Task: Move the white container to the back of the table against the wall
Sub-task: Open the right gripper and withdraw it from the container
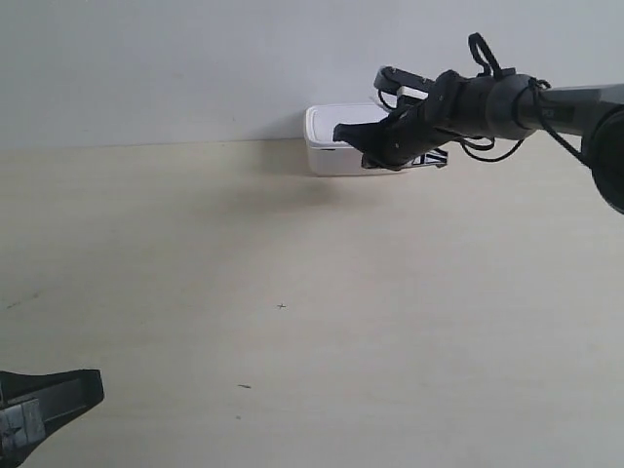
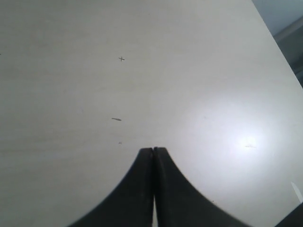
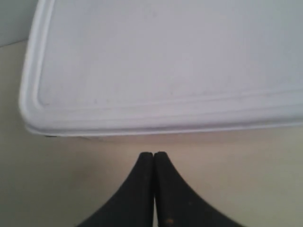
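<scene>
The low, rounded-cornered white plastic container (image 1: 327, 146) with its flat rimmed lid sat at the far edge of the pale cream wood-grain counter (image 1: 292, 370), its back side at the foot of the plain grey-white wall (image 1: 195, 68). Whether it actually touched the wall could not be told.

The right tool (image 3: 153, 153) was pressed together, pinching nothing. Its tips were near the container's front side, with a bare strip of counter between them. The left tool (image 2: 153, 150) was also pressed together and empty, well above open counter, well apart from the container.

The task looked all but finished. What remained was probably a last nudge, or simply a retreat.

If a nudge was wanted, the joined fingers would best stay low and meet the front side below the lid's rim, so that the lid was not lifted or pressed. The contact should fall near the middle of that side. A push near the visible corner would likely swivel the light box rather than seat it flat. The push should be slow and straight, ending once the box stopped yielding, and the arm should then back straight off.
</scene>
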`<state>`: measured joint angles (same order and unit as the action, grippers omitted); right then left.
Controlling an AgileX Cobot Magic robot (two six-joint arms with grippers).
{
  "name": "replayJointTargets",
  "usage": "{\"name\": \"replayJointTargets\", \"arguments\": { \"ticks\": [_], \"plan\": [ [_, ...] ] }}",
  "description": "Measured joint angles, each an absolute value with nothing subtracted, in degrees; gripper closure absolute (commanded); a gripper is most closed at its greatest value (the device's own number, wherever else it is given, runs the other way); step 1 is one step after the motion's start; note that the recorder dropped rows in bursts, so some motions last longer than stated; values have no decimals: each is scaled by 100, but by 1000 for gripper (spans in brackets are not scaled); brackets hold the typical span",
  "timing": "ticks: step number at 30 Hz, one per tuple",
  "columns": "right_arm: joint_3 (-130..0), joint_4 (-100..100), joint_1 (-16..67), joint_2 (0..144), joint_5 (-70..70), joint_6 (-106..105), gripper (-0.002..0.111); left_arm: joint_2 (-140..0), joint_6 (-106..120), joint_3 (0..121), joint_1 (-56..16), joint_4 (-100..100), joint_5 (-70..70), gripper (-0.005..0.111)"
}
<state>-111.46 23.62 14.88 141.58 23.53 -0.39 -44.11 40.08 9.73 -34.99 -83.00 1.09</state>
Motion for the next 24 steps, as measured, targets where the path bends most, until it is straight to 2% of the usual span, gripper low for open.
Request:
{"name": "replayJointTargets", "arguments": {
  "ticks": [4,12,24],
  "plan": [
    [-10593,2362,1488,13570,2423,-74,108,-4399,4008,973,-3499,-8300,109,107],
    [-8553,2362,1488,11563,1775,123,108,-4140,4008,969,-3499,-8300,240,107],
    [-5605,2376,1488,8189,1468,148,108,-2394,4008,759,-3499,-8300,262,107]
  ]
}}
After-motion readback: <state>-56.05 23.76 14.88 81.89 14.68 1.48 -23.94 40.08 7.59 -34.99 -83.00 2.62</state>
